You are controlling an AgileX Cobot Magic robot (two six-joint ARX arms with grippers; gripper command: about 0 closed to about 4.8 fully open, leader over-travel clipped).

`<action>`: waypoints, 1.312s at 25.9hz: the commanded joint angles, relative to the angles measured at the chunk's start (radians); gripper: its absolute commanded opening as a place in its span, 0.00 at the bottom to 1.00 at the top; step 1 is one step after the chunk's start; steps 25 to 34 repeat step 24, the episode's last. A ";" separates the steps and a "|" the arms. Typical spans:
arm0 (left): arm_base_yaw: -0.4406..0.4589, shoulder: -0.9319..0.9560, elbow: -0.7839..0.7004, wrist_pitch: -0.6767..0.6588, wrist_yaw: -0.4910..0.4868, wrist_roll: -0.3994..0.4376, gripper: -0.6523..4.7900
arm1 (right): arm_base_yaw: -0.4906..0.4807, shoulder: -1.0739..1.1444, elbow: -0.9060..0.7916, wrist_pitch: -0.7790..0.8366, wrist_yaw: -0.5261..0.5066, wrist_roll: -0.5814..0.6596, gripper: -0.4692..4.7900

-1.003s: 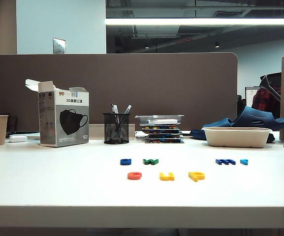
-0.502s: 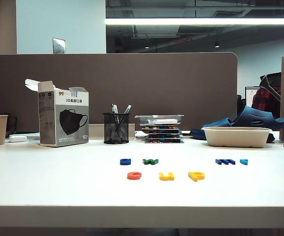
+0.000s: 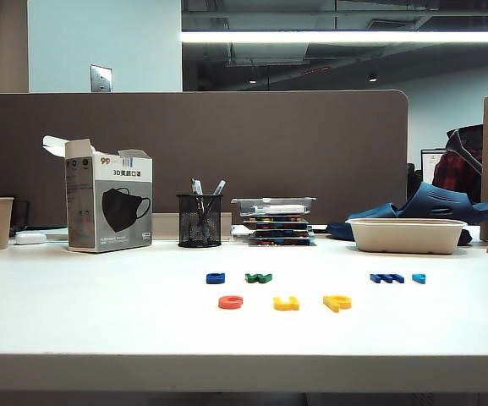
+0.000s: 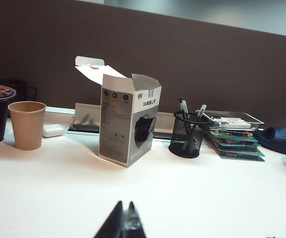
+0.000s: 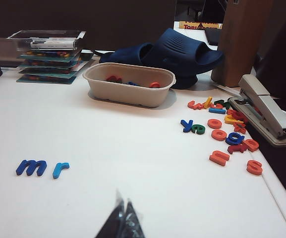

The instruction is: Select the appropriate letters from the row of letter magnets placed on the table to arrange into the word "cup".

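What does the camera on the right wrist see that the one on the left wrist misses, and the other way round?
Only the right wrist view shows the blue "m" magnet, the whole beige tray, the grey stapler and the right hand, shut. Only the left wrist view shows the open grey mask box, the tan paper cup and the left hand, shut. Both show the white table and the stacked clear boxes.

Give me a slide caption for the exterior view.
Red-orange c, yellow u and p spell "cup" on the white table.
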State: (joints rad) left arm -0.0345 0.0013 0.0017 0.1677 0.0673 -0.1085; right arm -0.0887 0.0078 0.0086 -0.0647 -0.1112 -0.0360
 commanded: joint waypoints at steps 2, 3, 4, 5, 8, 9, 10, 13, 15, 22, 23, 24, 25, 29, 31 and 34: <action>0.000 0.000 0.006 0.009 -0.002 0.003 0.11 | 0.000 -0.010 -0.006 0.016 0.005 0.014 0.10; 0.000 0.000 0.006 -0.002 -0.001 0.003 0.11 | 0.000 -0.010 -0.006 0.016 0.004 0.013 0.10; 0.000 0.000 0.006 -0.012 0.000 0.003 0.11 | 0.000 -0.010 -0.006 0.016 0.005 0.013 0.10; 0.000 0.000 0.006 -0.021 0.000 0.003 0.11 | 0.000 -0.010 -0.006 0.015 0.004 0.013 0.10; 0.000 0.000 0.006 -0.045 0.000 0.003 0.11 | -0.001 -0.010 -0.006 0.015 0.005 0.013 0.10; 0.000 0.000 0.006 -0.048 0.000 0.003 0.11 | -0.001 -0.010 -0.006 0.015 0.005 0.013 0.10; 0.000 0.000 0.006 -0.052 0.000 0.003 0.11 | -0.001 -0.010 -0.006 0.016 0.005 0.013 0.10; 0.000 0.000 0.006 -0.058 0.000 0.003 0.11 | -0.001 -0.010 -0.006 0.015 0.005 0.013 0.10; 0.000 0.000 0.006 -0.058 0.000 0.003 0.11 | -0.001 -0.010 -0.006 0.015 0.004 0.013 0.10; 0.000 0.000 0.006 -0.058 0.000 0.003 0.11 | -0.001 -0.010 -0.006 0.015 0.005 0.013 0.10; 0.000 0.000 0.006 -0.058 0.000 0.003 0.11 | -0.001 -0.010 -0.006 0.015 0.005 0.013 0.10; 0.000 0.000 0.006 -0.058 0.000 0.003 0.11 | -0.001 -0.010 -0.006 0.015 0.005 0.013 0.10; 0.000 0.000 0.006 -0.058 0.000 0.003 0.11 | -0.001 -0.010 -0.006 0.015 0.005 0.013 0.10; 0.000 0.000 0.006 -0.058 0.000 0.003 0.11 | -0.001 -0.010 -0.006 0.015 0.005 0.013 0.10; 0.000 0.000 0.006 -0.058 0.000 0.003 0.11 | -0.001 -0.010 -0.006 0.015 0.005 0.013 0.10; 0.000 0.000 0.006 -0.058 0.000 0.003 0.11 | -0.001 -0.010 -0.006 0.015 0.005 0.013 0.10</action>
